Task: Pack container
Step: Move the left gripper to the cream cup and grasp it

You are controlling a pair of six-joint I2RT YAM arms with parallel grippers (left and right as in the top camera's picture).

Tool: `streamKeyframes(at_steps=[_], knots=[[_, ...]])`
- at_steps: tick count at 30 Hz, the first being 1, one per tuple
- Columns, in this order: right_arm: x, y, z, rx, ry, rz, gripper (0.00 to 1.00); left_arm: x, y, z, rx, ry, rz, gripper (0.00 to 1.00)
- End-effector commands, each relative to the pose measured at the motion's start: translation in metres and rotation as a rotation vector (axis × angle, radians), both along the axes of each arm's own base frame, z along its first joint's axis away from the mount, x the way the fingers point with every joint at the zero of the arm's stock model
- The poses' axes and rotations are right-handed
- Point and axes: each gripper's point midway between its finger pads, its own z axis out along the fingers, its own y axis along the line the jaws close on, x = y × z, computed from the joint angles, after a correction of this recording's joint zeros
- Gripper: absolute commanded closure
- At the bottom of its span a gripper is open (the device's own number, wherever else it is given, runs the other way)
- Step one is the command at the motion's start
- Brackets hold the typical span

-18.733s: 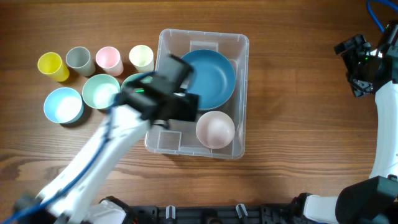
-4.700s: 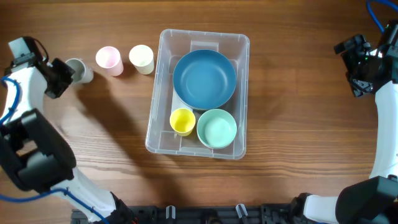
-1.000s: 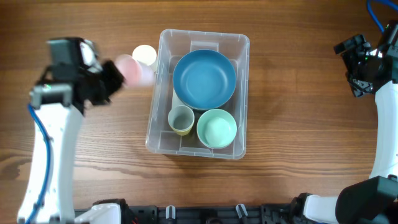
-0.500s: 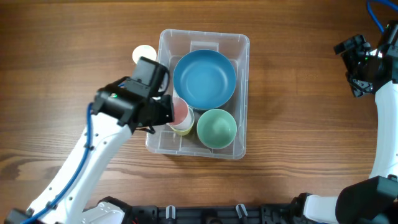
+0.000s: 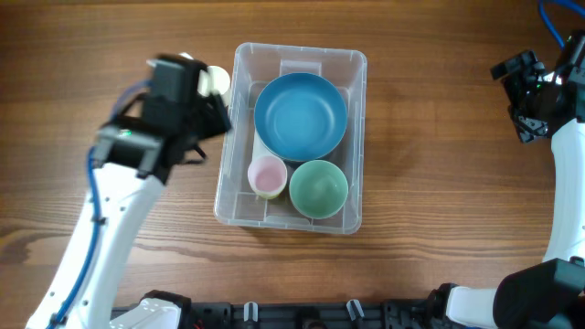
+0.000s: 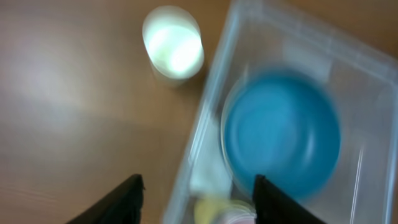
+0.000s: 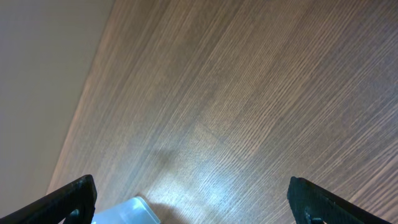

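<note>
At the middle of the table (image 5: 439, 183) stands the container (image 5: 302, 62). It holds a blue bowl (image 5: 300, 116) at the far end, with a green bowl (image 5: 318, 188) and a pink cup (image 5: 267, 175) side by side at the near end. Just outside its left wall, near the far corner, stands a cream cup (image 5: 216, 80), upright and partly hidden by the left arm in the overhead view.

The left gripper (image 6: 198, 199) hangs above that wall. Its fingers are partly open with nothing between them, and its own blurred view shows the cream cup up and to the left. The right gripper (image 7: 193, 205) is well apart at the table's right edge, its fingers spread wide and empty, over bare wood.

We judge the packing nearly done, since the cream cup is the only loose piece we can see. The step in hand looks like the reach for it. Next we would centre the left gripper over the cup, come down with one finger on each side of its wall, and close gently. After that comes a lift high enough to clear the container's rim. The free floor inside is scarce, so nesting it in the pink cup seems the likeliest place.
</note>
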Motion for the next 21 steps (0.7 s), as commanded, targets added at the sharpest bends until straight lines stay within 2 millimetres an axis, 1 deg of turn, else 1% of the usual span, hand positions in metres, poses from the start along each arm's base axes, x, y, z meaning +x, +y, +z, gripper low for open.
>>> streamKeyframes(at_steps=[1,2,4,5,7,8,9,10,12,15,17,19,21], knots=[[0.004,0.001,0.0,0.011,-0.003,-0.004,0.0,0.028,0.05,0.003,0.017,-0.049,0.119,0.45],[0.004,0.001,0.0,0.011,-0.003,-0.005,0.0,0.037,0.057,-0.003,0.007,-0.046,0.123,0.46],[0.004,0.001,0.0,0.011,-0.003,-0.004,0.0,0.058,0.064,-0.018,-0.044,-0.039,0.121,0.44],[0.004,0.001,0.0,0.011,-0.003,-0.004,0.0,0.074,0.066,-0.033,-0.088,-0.028,0.112,0.44],[0.004,0.001,0.0,0.011,-0.003,-0.004,0.0,0.093,0.064,-0.058,-0.143,-0.001,0.091,0.42],[0.004,0.001,0.0,0.011,-0.003,-0.004,0.0,0.103,0.063,-0.076,-0.169,0.018,0.08,0.42],[0.004,0.001,0.0,0.011,-0.003,-0.004,0.0,0.108,0.061,-0.085,-0.179,0.029,0.074,0.42],[0.004,0.001,0.0,0.011,-0.003,-0.004,0.0,0.115,0.061,-0.104,-0.181,0.053,0.074,0.4],[0.004,0.001,0.0,0.011,-0.003,-0.004,0.0,0.123,0.052,-0.133,-0.21,0.095,0.049,0.38],[0.004,0.001,0.0,0.011,-0.003,-0.004,0.0,0.127,0.043,-0.164,-0.231,0.146,0.029,0.39],[0.004,0.001,0.0,0.011,-0.003,-0.004,0.0,0.127,0.04,-0.179,-0.234,0.175,0.025,0.39],[0.004,0.001,0.0,0.011,-0.003,-0.004,0.0,0.126,0.037,-0.189,-0.234,0.195,0.023,0.39],[0.004,0.001,0.0,0.012,-0.003,-0.005,0.0,0.125,0.036,-0.193,-0.234,0.205,0.02,0.45]])
